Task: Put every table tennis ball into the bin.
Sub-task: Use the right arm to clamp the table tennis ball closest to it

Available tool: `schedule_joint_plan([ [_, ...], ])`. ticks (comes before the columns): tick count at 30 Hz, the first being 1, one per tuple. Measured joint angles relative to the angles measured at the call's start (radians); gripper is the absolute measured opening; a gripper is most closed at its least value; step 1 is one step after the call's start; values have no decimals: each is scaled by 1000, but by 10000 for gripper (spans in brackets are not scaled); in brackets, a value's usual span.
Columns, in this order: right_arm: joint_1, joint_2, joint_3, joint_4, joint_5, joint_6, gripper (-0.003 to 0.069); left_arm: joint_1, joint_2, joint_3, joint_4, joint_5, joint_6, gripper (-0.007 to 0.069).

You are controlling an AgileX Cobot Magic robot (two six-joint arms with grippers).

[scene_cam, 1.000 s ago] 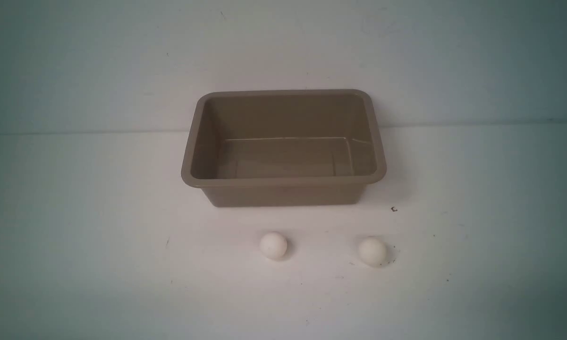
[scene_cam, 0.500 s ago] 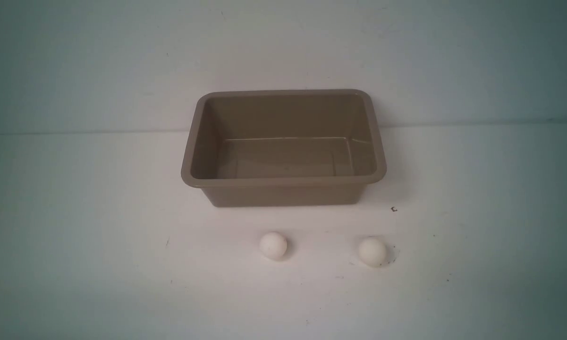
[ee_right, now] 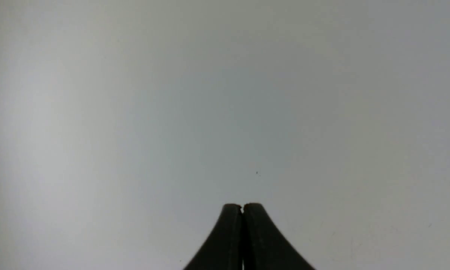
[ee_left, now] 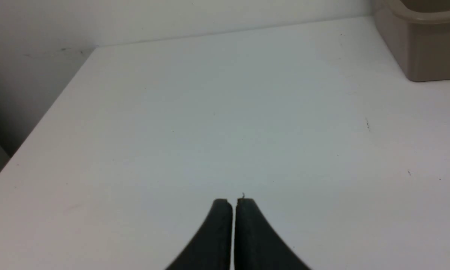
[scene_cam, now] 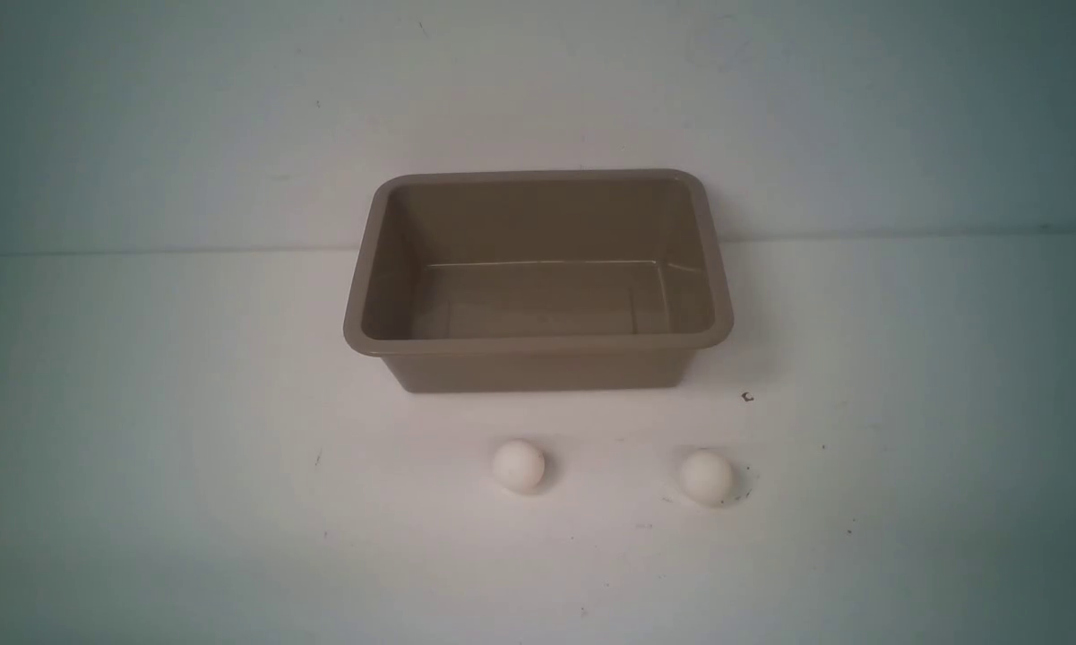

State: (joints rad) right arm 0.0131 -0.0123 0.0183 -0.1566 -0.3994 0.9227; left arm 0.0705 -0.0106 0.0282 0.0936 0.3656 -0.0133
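The left gripper [ee_left: 234, 200] is hanging over the white table [ee_left: 210, 112] with its two dark fingers shut tight together and holding nothing. A big stretch of table is lying open ahead of it, running out to the table's left edge and its far left corner. One corner of the bin [ee_left: 427, 56] is peeking in, well apart from the fingertips. The right gripper [ee_right: 242, 205] is also closed up on nothing, and there is only a plain pale surface before it; where it is hanging and what that surface is, I cannot tell.

Farther out, the two table tennis balls are sitting on the table, side by side and well apart from each other. The left ball [scene_cam: 518, 466] is resting before the middle of the bin's near wall, the right ball [scene_cam: 707, 477] before its near right corner, and neither is touching it. Wide white table is spreading out from them toward the left and right edges.

Behind them, the brown bin is standing upright, open top up, a long side facing the robot, close to the table's far edge, where the pale wall [scene_cam: 538, 81] is rising.
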Motion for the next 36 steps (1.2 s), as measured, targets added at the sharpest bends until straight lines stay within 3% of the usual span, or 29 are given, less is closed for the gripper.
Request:
schedule_joint_plan([
  [6,0,0,-13,-144,36,25,-16,0,0,0,0,0,0,-4],
  [10,0,7,-84,-405,152,159,-16,0,0,0,0,0,0,-4],
  [13,0,94,-197,-816,199,378,-16,0,0,0,8,0,3,-4],
  [14,0,102,-213,-844,197,393,-16,0,0,0,8,0,3,-4],
  [15,0,144,-254,-989,180,474,-16,0,0,0,22,0,13,-4],
  [17,0,259,-341,-1324,83,682,-16,0,0,0,72,0,21,-4],
  [19,-1,383,-422,-1502,-56,833,-14,0,0,0,141,0,39,-4],
  [23,-10,585,-539,-1601,-226,911,-13,0,0,0,246,0,45,-4],
  [27,-10,778,-637,-1613,-270,921,-11,0,0,0,279,0,45,-4],
  [36,-11,1005,-677,-1613,-86,715,-11,0,0,0,283,0,45,-4],
])
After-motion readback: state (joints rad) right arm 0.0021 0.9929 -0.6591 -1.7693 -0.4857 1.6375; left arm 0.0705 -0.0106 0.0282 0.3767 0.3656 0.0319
